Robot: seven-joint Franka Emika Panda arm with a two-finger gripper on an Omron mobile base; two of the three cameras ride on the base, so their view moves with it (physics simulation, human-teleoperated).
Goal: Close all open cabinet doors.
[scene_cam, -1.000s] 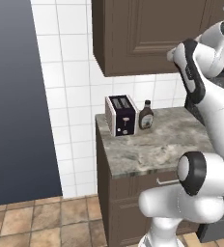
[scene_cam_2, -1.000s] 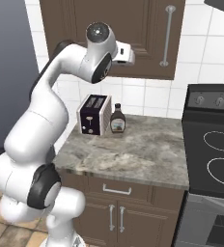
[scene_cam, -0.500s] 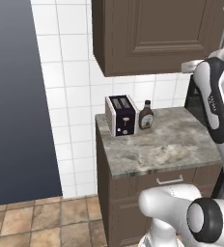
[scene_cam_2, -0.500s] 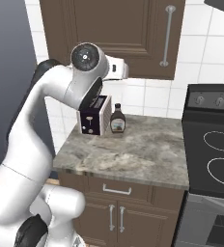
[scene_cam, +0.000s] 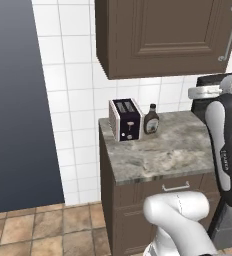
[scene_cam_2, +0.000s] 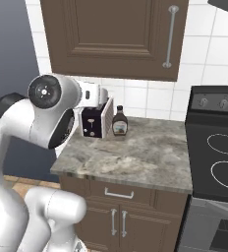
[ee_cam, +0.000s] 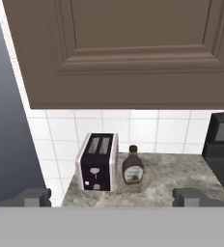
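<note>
The dark brown cabinet door [scene_cam: 173, 35] hangs above the counter with its silver bar handle [scene_cam: 229, 35] on the right, and it lies flush with the cupboard box. From the other side the same door [scene_cam_2: 116, 34] and handle [scene_cam_2: 169, 37] look shut too. In the hand view the door [ee_cam: 133, 48] spans the top. My gripper [ee_cam: 114, 198] is open, fingertips [ee_cam: 34, 197] wide apart with nothing between them. It is back from the door, below its lower edge. My hand [scene_cam_2: 94, 93] hovers in front of the toaster.
A black-and-silver toaster [scene_cam: 124, 119] and a brown syrup bottle [scene_cam: 151, 120] stand at the back of the marble counter [scene_cam: 163, 150]. A black stove [scene_cam_2: 216, 152] adjoins on the right. The grey-blue fridge [scene_cam: 18, 105] stands to the left. Drawer and lower doors [scene_cam_2: 118, 216] sit below.
My arm has drawn down and back from the upper cabinet door, so the hand now sits at about toaster height. The door looks the same.
</note>
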